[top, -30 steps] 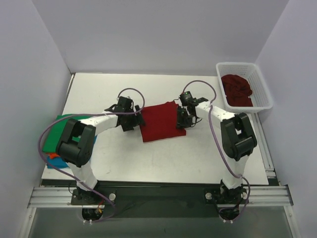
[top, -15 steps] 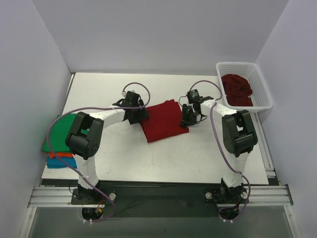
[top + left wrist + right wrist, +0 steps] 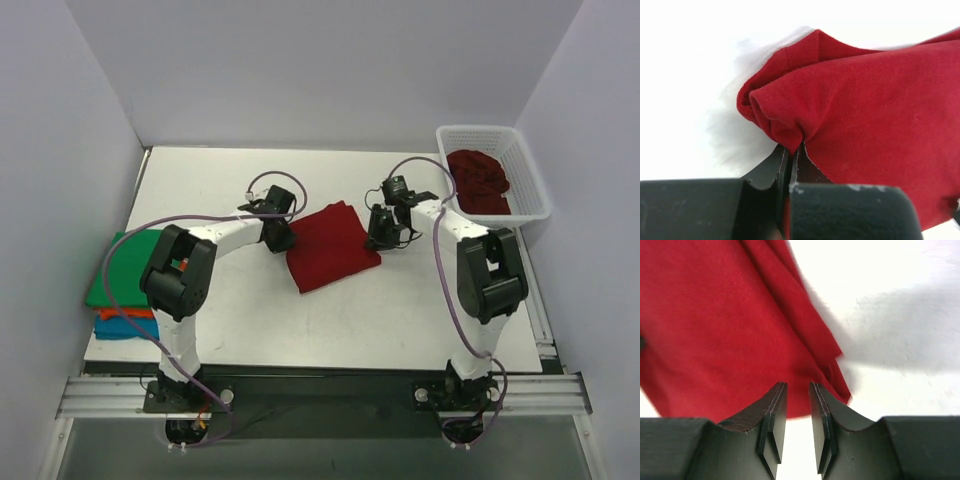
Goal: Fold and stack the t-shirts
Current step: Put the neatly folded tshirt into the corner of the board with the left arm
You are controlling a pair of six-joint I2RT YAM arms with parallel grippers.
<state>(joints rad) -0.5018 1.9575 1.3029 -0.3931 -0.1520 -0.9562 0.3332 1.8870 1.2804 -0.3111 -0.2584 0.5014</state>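
A folded dark red t-shirt [image 3: 332, 247] lies on the white table [image 3: 400, 310] between the two arms. My left gripper [image 3: 282, 232] is at its left edge, and in the left wrist view it [image 3: 791, 150] is shut on a pinched fold of the red cloth [image 3: 865, 100]. At the shirt's right edge my right gripper [image 3: 382, 232] hovers. Its jaws [image 3: 797, 390] stand a little apart with nothing between them, just over the shirt's corner [image 3: 715, 315]. Folded t-shirts are stacked at the table's left edge, green [image 3: 125, 270] on top, orange [image 3: 128, 313] and blue [image 3: 120, 327] beneath.
A white mesh basket [image 3: 525, 175] stands at the back right with crumpled dark red shirts [image 3: 478, 180] in it. Grey walls close in the table on the left, back and right. The arms' bases sit on a rail at the near edge.
My left gripper moved right to the shirt's left edge and shut on the cloth. The right gripper drew back slightly to the shirt's right edge, its gap unchanged.
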